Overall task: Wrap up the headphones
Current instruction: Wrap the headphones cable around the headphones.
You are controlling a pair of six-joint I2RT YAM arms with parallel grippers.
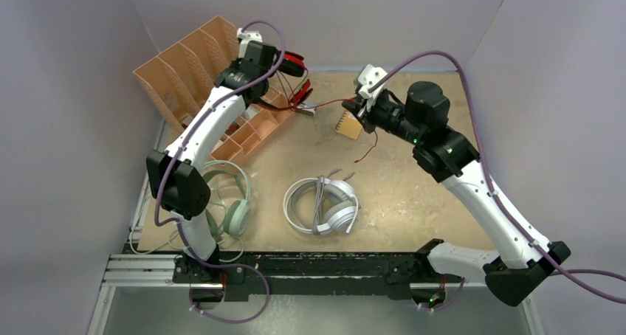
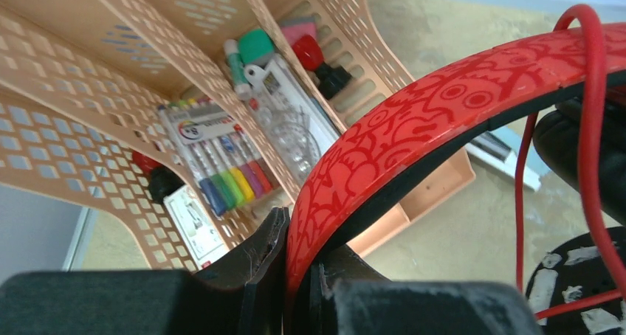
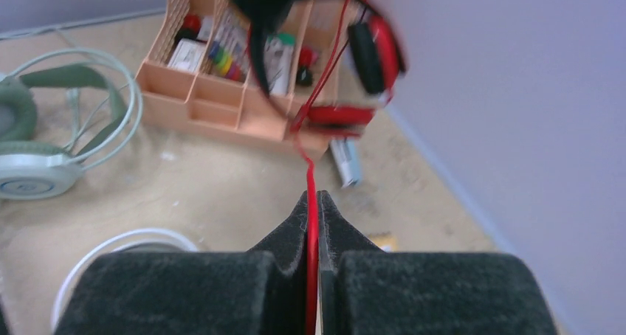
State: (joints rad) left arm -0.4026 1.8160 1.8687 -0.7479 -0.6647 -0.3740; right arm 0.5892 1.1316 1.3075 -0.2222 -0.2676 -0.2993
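Note:
The red and black headphones (image 1: 294, 62) are held up at the back, over the orange organizer. My left gripper (image 2: 299, 239) is shut on their patterned red headband (image 2: 443, 106). Their red cord (image 1: 328, 103) runs to my right gripper (image 3: 313, 202), which is shut on the cord (image 3: 311, 174); the cord's tail hangs below it (image 1: 367, 152). The headphones show blurred in the right wrist view (image 3: 369, 62). The white headphones (image 1: 322, 206) lie mid-table with grey cord across them. The mint-green headphones (image 1: 230, 201) lie at the left beside the left arm.
An orange perforated organizer (image 1: 193, 68) stands at the back left, its front bins holding markers (image 2: 221, 180) and small stationery. A small tan notepad (image 1: 348, 125) sits under my right gripper. A small grey object (image 3: 345, 161) lies by the organizer. Walls close in left, right and back.

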